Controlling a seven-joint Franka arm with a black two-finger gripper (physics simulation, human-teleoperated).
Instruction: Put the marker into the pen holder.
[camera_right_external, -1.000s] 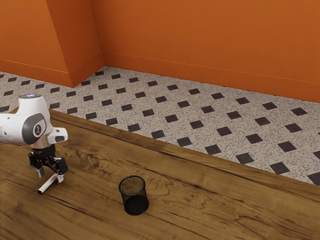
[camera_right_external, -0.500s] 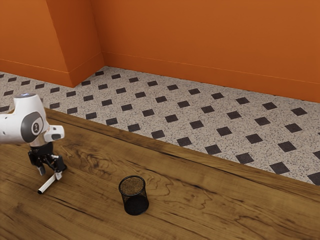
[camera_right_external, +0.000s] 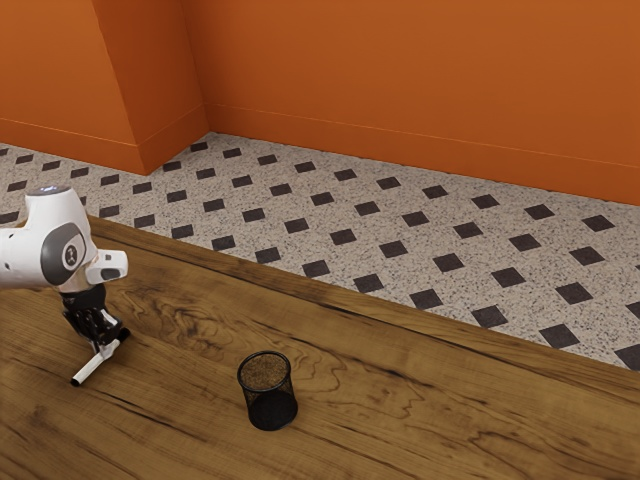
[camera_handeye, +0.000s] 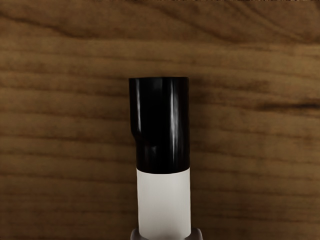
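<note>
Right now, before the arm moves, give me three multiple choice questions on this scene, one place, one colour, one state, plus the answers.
1. Where does the pen holder stand?
A) on a shelf
B) on the table
C) in a drawer

2. What colour is the marker beside its cap?
A) red
B) green
C) white

3. How are the jaws?
A) shut on the marker
B) wide apart
C) shut on the pen holder

1: B, its base meets the tabletop.
2: C, white adjoins the black cap.
3: A, they touch the marker from both sides.
</note>
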